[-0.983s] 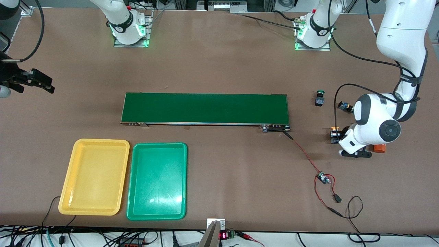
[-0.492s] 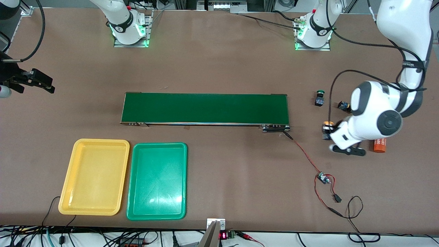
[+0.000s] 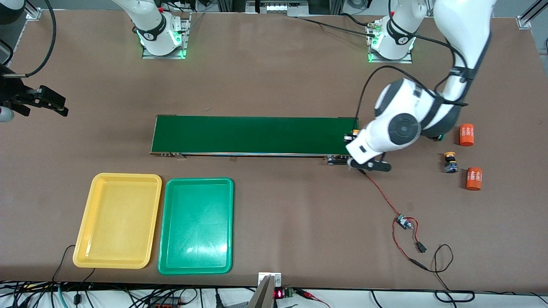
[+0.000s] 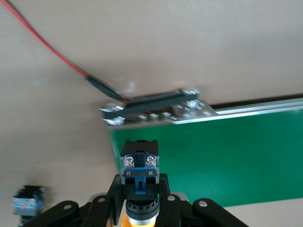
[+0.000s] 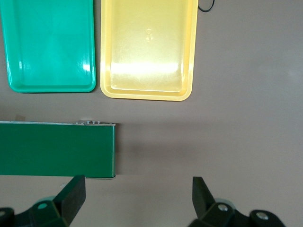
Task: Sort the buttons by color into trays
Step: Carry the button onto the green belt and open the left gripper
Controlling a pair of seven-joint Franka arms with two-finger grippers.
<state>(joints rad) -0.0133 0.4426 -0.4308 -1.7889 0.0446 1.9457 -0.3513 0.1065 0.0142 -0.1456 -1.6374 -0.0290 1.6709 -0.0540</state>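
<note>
My left gripper point(image 3: 353, 137) is shut on a yellow-capped button point(image 3: 355, 135) and holds it over the conveyor belt's point(image 3: 257, 134) end nearest the left arm. In the left wrist view the button's black-and-blue body point(image 4: 140, 168) sits between the fingers point(image 4: 163, 189). A second yellow-capped button point(image 3: 448, 162) stands on the table. A green cap's edge point(image 3: 439, 137) shows beside the left arm; the other green button is hidden in the front view. The yellow tray point(image 3: 117, 220) and green tray point(image 3: 196, 225) lie side by side, empty. My right gripper point(image 3: 51, 102) waits open at the right arm's end of the table.
Two orange cylinders point(image 3: 466, 134) point(image 3: 474, 179) stand near the loose buttons. A red wire with a small board point(image 3: 402, 221) trails from the belt's motor end point(image 3: 342, 159) toward the front camera. The right wrist view shows both trays point(image 5: 147, 47) point(image 5: 47, 42) and the belt's end point(image 5: 57, 149).
My left arm has lifted the yellow-capped button off the table and carried it to over the belt's end. This uncovered the second yellow button and an orange cylinder. The right arm has not moved.
</note>
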